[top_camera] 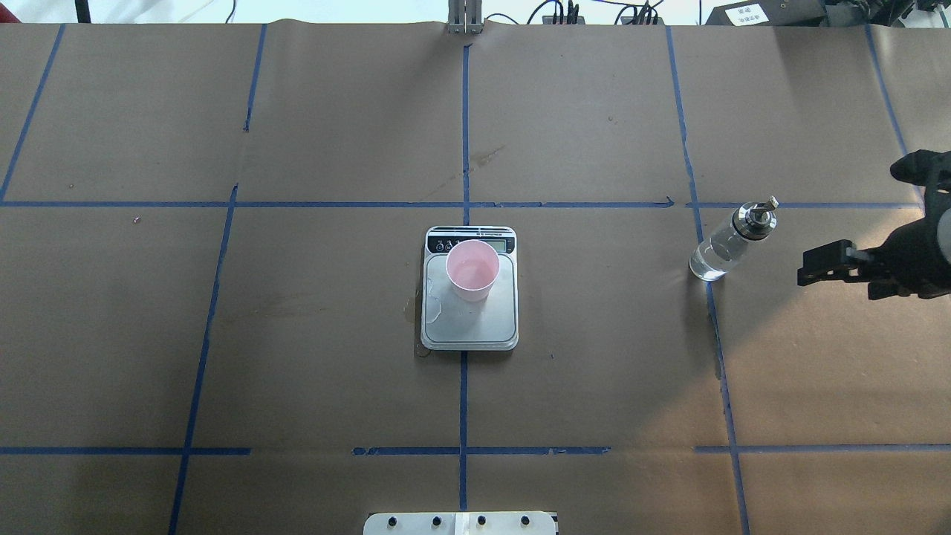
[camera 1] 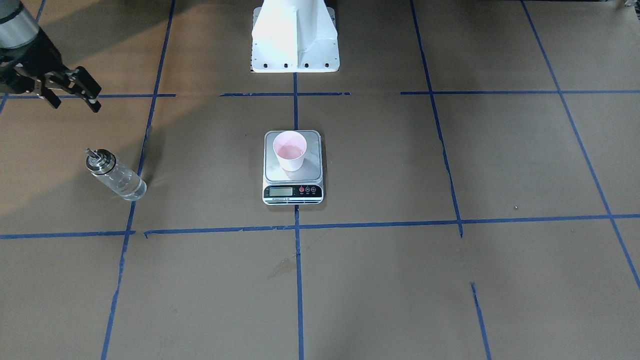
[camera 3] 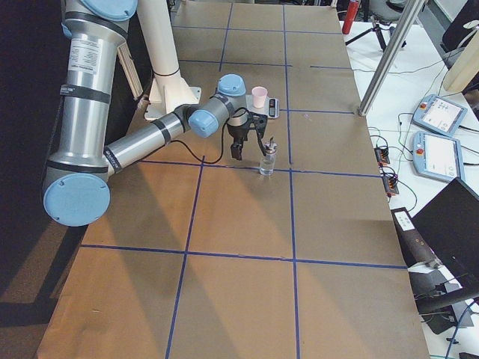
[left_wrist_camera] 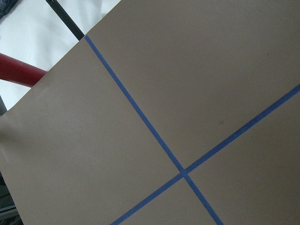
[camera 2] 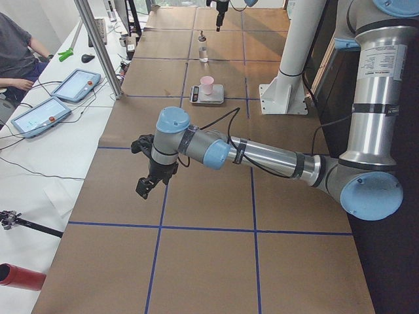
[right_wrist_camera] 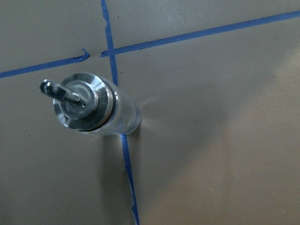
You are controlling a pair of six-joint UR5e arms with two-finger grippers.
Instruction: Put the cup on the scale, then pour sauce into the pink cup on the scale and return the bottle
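The pale pink cup point(camera 1: 289, 151) point(top_camera: 472, 269) stands upright on the steel plate of the scale point(camera 1: 311, 171) point(top_camera: 475, 327) at the table's middle. Inside the cup the sauce barely shows. Wet patches lie on the plate's left side. The clear glass bottle point(camera 1: 116, 176) point(top_camera: 724, 249) point(right_wrist_camera: 93, 110) stands upright on a blue tape line, untouched, with a little liquid at its bottom. My right gripper point(camera 1: 74, 102) point(top_camera: 853, 221) point(camera 3: 248, 148) hangs open just beside and above it, holding nothing. My left gripper point(camera 2: 147, 186) shows only in the exterior left view, over bare paper far from the scale. It is open and empty.
The white robot base point(camera 1: 295, 40) point(top_camera: 461, 522) sits at the table's robot-side edge. A person point(camera 2: 13, 52) sits by two tablets point(camera 2: 72, 85) at the side bench. A red cylinder point(left_wrist_camera: 18, 72) lies off the table's end. Brown paper with blue tape lines surrounds the scale.
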